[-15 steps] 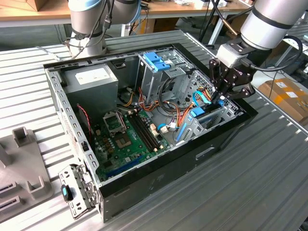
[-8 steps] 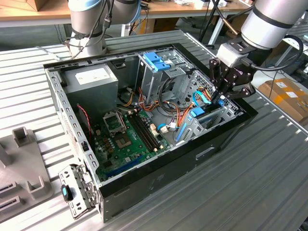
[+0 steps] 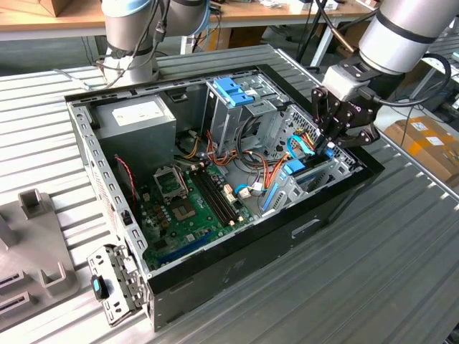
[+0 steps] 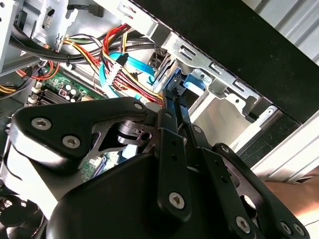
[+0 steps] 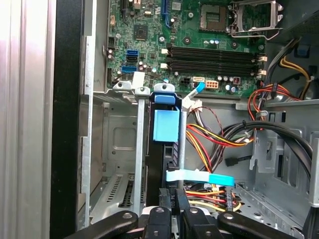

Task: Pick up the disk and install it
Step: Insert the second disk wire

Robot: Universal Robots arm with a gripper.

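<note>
Right up close, the black multi-link end effector [image 5: 172,211] sits low over the open computer case, and its fingers [image 4: 172,117] look pinched together on the thin upper edge of the disk [image 5: 167,149], a flat hard drive standing on edge in a light-blue plastic carrier. In the first wrist view the drive is upright in the silver sheet-metal drive bay [image 5: 117,134] at the case's edge, its light-blue end tab [image 5: 166,125] facing the camera and a darker blue clip [image 5: 164,98] capping its far end. A flat pale-blue ribbon cable [image 5: 199,176] crosses just beside the end effector, over a bundle of red, yellow and black wires [image 5: 209,137].

In the second wrist view, the closed fingertips meet the blue rail [image 4: 175,87], with the bay's slotted metal wall [image 4: 214,74] just beyond.

From the exterior view, the end effector [image 3: 337,132] hangs over the case corner on that view's right, on the grey arm [image 3: 401,36]. The black tower case [image 3: 215,186] lies open on its side on the ribbed metal surface [image 3: 373,272]. Further in lie the green motherboard [image 3: 186,208], the tall metal cage with a blue plastic top [image 3: 233,100] and the grey power supply box [image 3: 136,118]. Near that view's left, a detached metal bracket with a blue latch [image 3: 111,290] rests on the surface, beside a grey plastic fixture [image 3: 32,247].
</note>
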